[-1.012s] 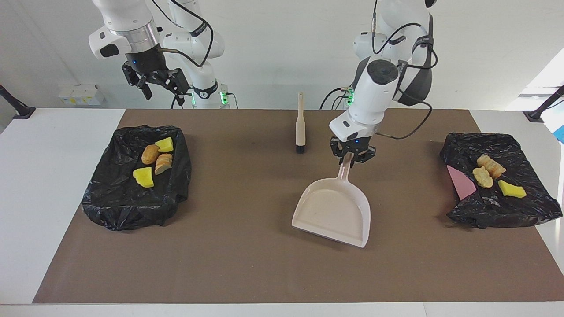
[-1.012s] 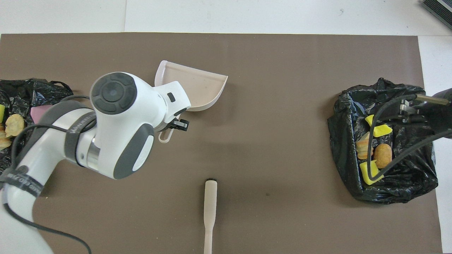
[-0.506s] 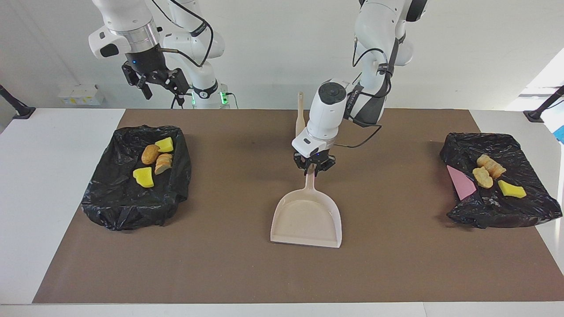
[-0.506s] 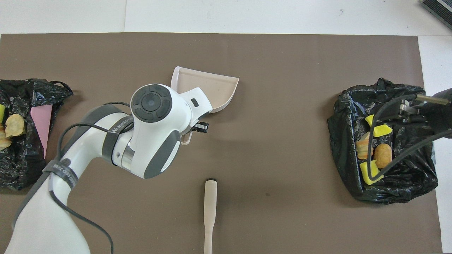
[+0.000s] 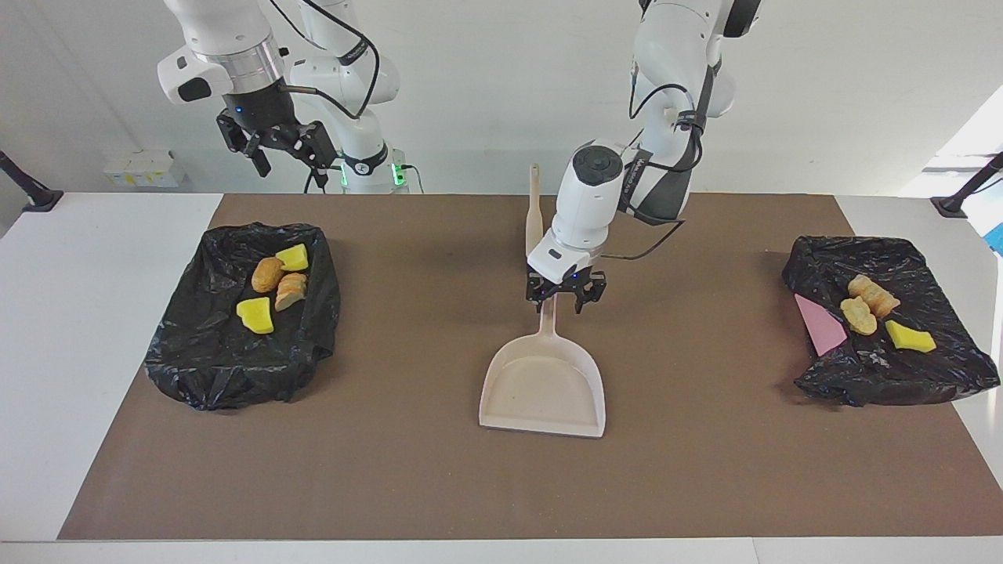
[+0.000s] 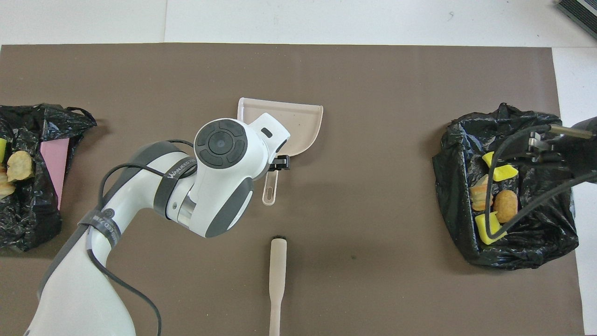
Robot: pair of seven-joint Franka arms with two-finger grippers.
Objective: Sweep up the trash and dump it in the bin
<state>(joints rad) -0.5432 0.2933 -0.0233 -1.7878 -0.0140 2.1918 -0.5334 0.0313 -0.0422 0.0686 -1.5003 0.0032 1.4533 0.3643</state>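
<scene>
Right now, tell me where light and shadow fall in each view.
Facing view: bright daylight washes out the white table edge at the left arm's end; the dustpan lies on the brown mat with a thin shadow at its rim. Overhead view: the left arm throws a soft shadow on the mat beside the dustpan handle; both black bags shine in patches.

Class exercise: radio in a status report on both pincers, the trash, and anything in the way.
Left pincer open over dustpan handle. Right pincer open, waiting above bin bag. Trash lies in both bags. Nothing in the way.
</scene>
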